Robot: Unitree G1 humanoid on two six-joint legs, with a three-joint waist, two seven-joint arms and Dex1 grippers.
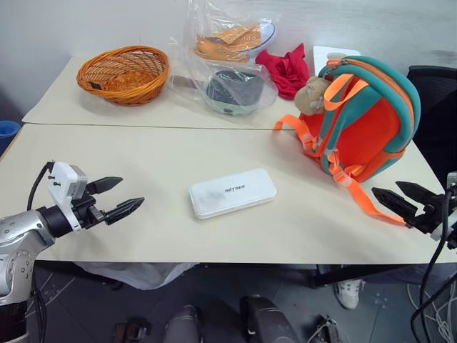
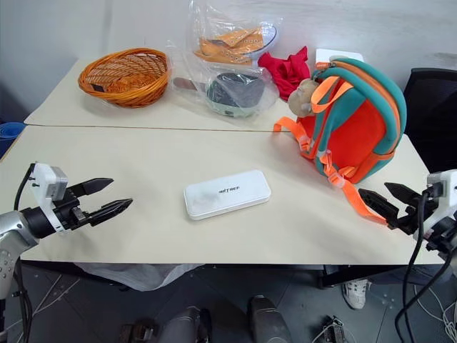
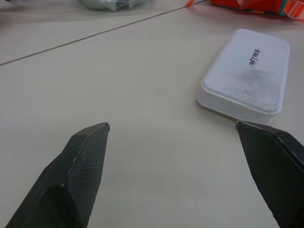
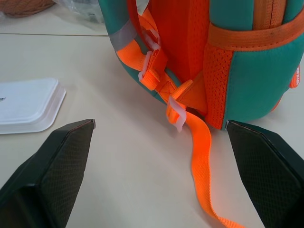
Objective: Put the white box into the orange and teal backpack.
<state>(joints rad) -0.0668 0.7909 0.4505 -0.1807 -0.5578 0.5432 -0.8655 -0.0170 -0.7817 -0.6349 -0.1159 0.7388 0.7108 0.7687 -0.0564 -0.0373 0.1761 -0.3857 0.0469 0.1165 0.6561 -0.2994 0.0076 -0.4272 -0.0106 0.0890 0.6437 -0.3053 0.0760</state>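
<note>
The white box [image 1: 232, 192] lies flat in the middle of the near table, dark lettering on top; it also shows at the upper right of the left wrist view [image 3: 247, 78]. The orange and teal backpack [image 1: 364, 121] stands upright at the right of the table, a tan plush toy [image 1: 312, 95] at its top and an orange strap [image 1: 368, 202] trailing toward the front edge. My left gripper [image 1: 120, 196] hovers open at the left, pointing toward the box, well apart from it. At the right front edge my right gripper [image 1: 400, 198] is open, close to the strap's end, holding nothing.
On the far table stand a wicker basket [image 1: 124, 73], clear plastic bags with a dark item [image 1: 232, 89] and orange items [image 1: 228, 39], and a red cloth [image 1: 288, 69]. A seam [image 1: 143, 126] separates the two tabletops. A black chair [image 1: 435, 107] stands behind the backpack.
</note>
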